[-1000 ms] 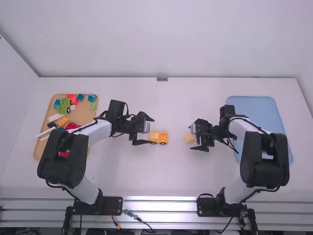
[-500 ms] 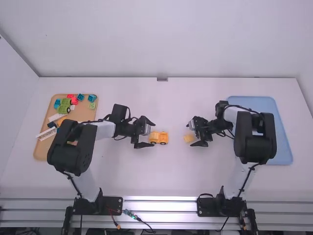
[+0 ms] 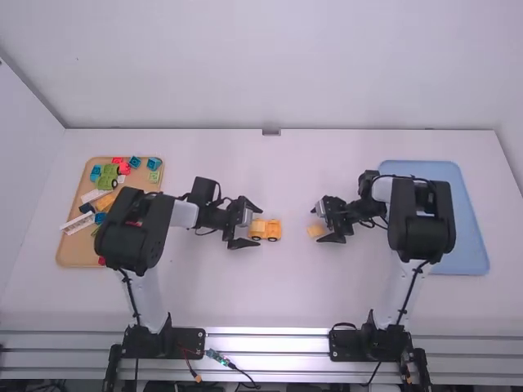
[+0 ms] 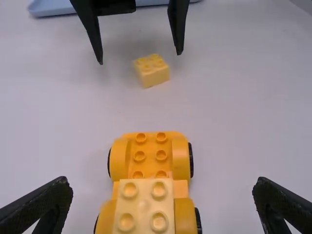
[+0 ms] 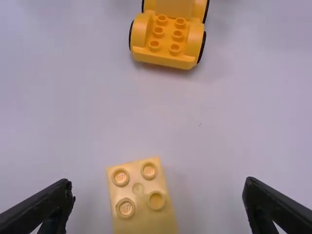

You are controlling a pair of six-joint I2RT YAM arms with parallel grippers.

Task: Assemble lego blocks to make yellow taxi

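- Yellow-orange plastic wheeled base (image 4: 150, 155) of the taxi rests on the white table (image 3: 282, 290), between the two arms, with a pale-yellow square plastic block (image 4: 144, 207) on one end; it has not shifted.
- Left black two-finger gripper (image 4: 162, 181) shows a slight shift toward the camera in the high view; its fingers stand apart at either side of the block-topped end, gripping nothing.
- Right black two-finger gripper (image 5: 157, 182) is likewise released, its spread fingers flanking a loose pale-yellow four-stud plastic block (image 5: 141, 200), which stays put, studs up.
- Both arms' elbows have swung inward while the grippers shift only a little, which looks like final alignment.
- Next, probably, the left steadies the base while the right picks up the loose block; its slight skew may need correcting before pressing on.
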